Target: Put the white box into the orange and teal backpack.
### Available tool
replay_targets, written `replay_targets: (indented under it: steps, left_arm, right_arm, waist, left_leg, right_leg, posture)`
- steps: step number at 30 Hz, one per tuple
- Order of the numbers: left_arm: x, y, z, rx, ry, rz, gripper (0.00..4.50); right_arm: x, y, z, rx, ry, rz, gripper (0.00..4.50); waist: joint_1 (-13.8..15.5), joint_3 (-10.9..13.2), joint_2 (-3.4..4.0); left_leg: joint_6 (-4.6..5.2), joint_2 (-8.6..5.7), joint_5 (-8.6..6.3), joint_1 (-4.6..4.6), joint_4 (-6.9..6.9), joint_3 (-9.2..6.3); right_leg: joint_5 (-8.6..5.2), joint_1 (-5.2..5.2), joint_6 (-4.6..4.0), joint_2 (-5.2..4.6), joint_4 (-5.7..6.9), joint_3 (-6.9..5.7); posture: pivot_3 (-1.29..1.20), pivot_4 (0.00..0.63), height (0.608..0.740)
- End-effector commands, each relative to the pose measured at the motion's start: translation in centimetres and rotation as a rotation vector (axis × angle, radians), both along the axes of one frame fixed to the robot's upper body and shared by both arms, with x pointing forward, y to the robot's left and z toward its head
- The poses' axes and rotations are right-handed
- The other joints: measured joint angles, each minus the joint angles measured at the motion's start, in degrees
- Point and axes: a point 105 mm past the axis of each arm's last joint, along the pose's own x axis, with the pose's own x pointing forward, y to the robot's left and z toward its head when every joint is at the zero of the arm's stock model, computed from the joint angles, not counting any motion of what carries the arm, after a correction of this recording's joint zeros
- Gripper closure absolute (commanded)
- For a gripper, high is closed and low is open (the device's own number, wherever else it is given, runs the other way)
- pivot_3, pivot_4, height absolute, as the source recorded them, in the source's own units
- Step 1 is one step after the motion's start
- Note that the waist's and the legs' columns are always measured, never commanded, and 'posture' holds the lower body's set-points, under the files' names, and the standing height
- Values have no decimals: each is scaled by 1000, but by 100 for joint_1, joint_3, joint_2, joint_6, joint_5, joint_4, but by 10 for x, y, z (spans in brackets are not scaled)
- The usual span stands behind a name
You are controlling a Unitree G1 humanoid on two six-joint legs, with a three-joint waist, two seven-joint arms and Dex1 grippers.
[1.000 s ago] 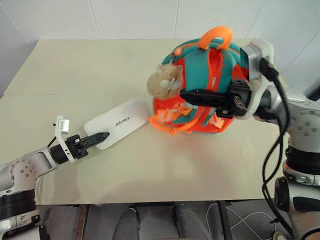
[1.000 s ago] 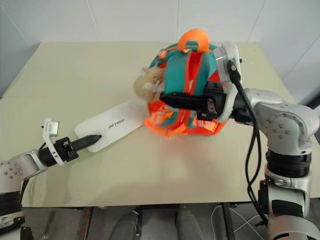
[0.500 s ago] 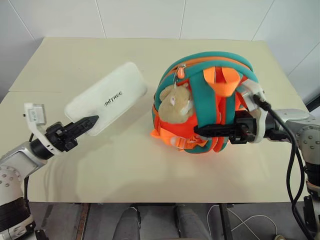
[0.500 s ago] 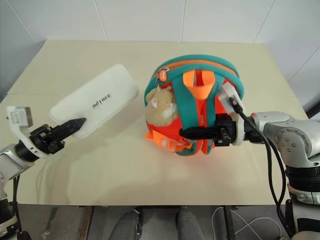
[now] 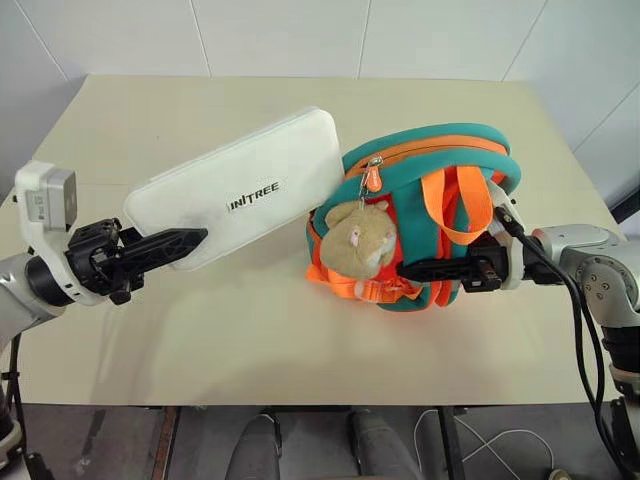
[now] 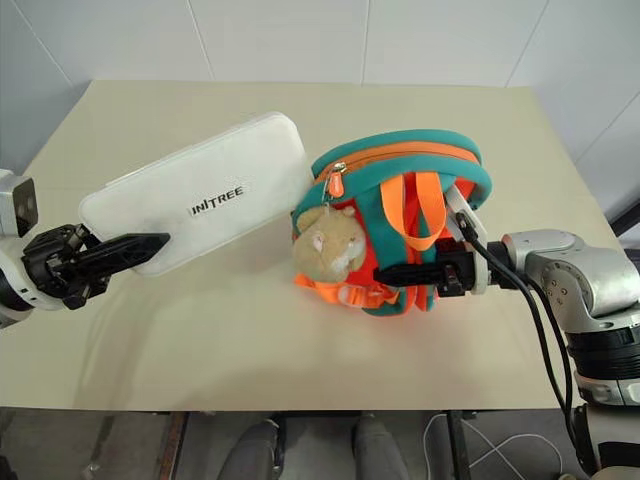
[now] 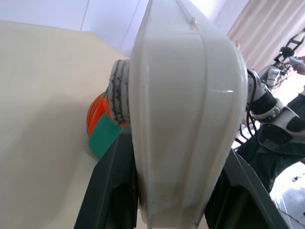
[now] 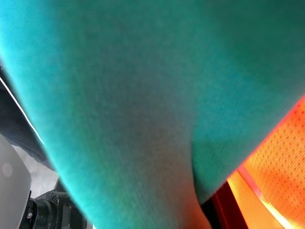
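Clamping the white box (image 5: 240, 185), left gripper (image 5: 180, 246) at its end away from the backpack (image 5: 430, 225).

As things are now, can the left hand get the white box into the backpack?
Probably not yet. The left hand holds the white box up beside the orange and teal backpack, but its zipper looks closed, while the right hand grips its strap side.

The white box (image 5: 245, 185) carries one line of dark capital lettering on its broad top face, reading "INITREE" (the letters run along the box's long axis, roughly at mid-length). The orange and teal backpack (image 5: 430, 200) bears no legible text, label or number.
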Motion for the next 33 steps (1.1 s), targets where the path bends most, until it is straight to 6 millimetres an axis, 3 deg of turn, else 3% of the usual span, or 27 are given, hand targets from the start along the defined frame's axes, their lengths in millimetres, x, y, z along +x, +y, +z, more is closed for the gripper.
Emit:
replay_targets:
  steps: [1, 11, 16, 18, 21, 24, 33]
  left_arm:
    - [-1, -4, 0, 52, -46, -43, 3234]
    - [31, 2, -15, 410, -186, -88, 3234]
    - [57, -8, -6, 559, -307, -181, 3234]
    - [63, -21, 1, 585, -336, -239, 3234]
    - [82, -58, 14, 598, -383, -298, 3234]
    - [89, -85, 20, 583, -408, -345, 3234]
    - [108, -151, 13, 566, -412, -433, 3234]
  right_arm:
    - [-2, 4, 6, 12, -33, 18, 4484]
    - [2, 5, 12, 8, -47, 26, 4484]
    - [6, 8, 14, 4, -58, 38, 4484]
    - [6, 8, 15, 2, -60, 43, 4484]
    - [7, 9, 16, 0, -65, 47, 4484]
    - [6, 10, 16, 1, -67, 50, 4484]
    - [7, 14, 16, 13, -87, 43, 4484]
  waist:
    - [6, 0, 0]
    - [11, 0, 0]
    - [20, 0, 1]
    - [32, 0, 1]
    - [77, 0, 1]
    - [67, 1, 2]
    - [45, 2, 3]
  left_leg:
    - [0, 0, 0, 0, 1, 0]
    - [-1, -1, 0, 1, 2, 2]
    - [0, -1, 1, 0, 2, 2]
    - [1, -1, 1, -2, 2, 4]
    - [3, -2, 0, -7, 8, 1]
    - [6, -2, -2, -15, 23, -1]
    - [7, 0, -3, -20, 47, -3]
  right_leg:
    - [0, 0, 0, 0, 0, 0]
    - [0, 2, 0, 3, 1, 0]
    - [0, 0, 0, 6, 2, -2]
    - [0, 1, 1, 5, 1, -1]
    - [-3, 0, 7, 6, 5, -5]
    - [-4, -2, 8, 8, 11, -7]
    - [-9, -7, 14, 11, 34, -5]
  posture:
    - [0, 150, 740]
    - [0, 150, 740]
    - [0, 150, 740]
    - [0, 150, 740]
    - [0, 150, 740]
    - [0, 150, 740]
    - [0, 150, 740]
